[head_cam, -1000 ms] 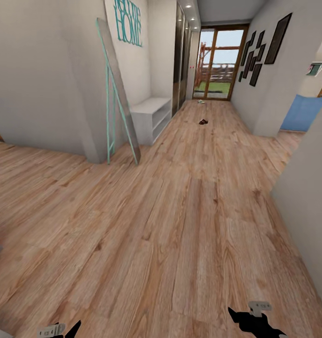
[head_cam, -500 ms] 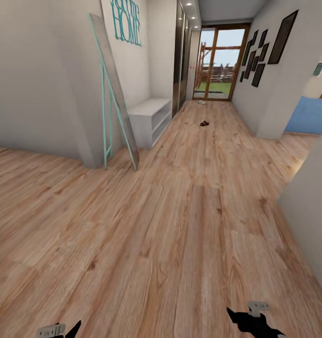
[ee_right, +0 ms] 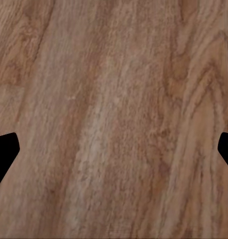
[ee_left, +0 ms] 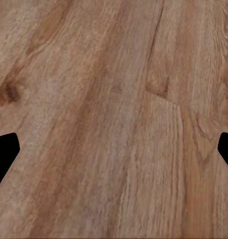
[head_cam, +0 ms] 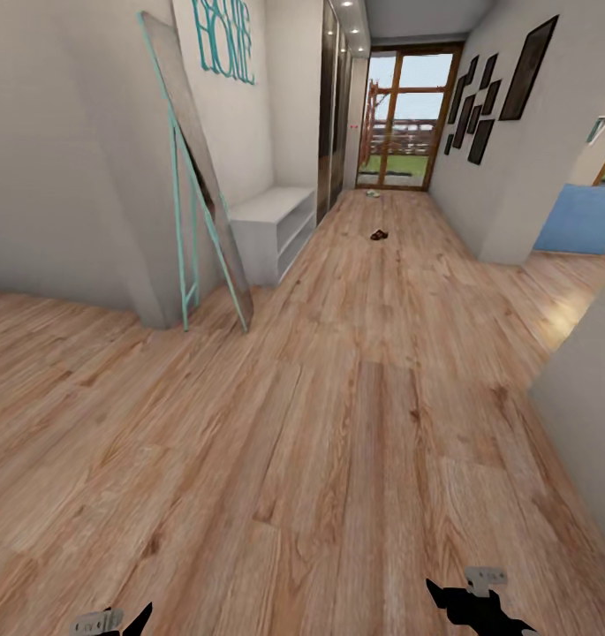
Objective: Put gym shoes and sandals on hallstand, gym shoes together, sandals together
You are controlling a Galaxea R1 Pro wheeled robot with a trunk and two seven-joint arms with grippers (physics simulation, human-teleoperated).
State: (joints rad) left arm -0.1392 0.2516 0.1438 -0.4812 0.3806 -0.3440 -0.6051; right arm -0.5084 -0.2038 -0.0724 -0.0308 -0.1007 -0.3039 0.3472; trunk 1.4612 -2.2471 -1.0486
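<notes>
The sandals (head_cam: 379, 235) lay far down the corridor on the floor (head_cam: 355, 424), near its middle; the gym shoes (head_cam: 373, 193) lay farther on, close to the glass door (head_cam: 406, 119). The hallstand (head_cam: 271, 225) stood against the left wall, beyond a leaning mirror (head_cam: 196, 177). Both claws, left (ee_left: 114, 149) and right (ee_right: 114, 149), hung wide apart over bare planks, holding nothing.

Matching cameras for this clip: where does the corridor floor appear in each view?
Head view: the corridor floor runs from the bottom edge up to the glass door, past the hallstand.
Left wrist view: planks lie behind the left gripper, whose fingertips sit at the side edges.
Right wrist view: planks lie behind the right gripper.
Shared landmark: the wood grain.
</notes>
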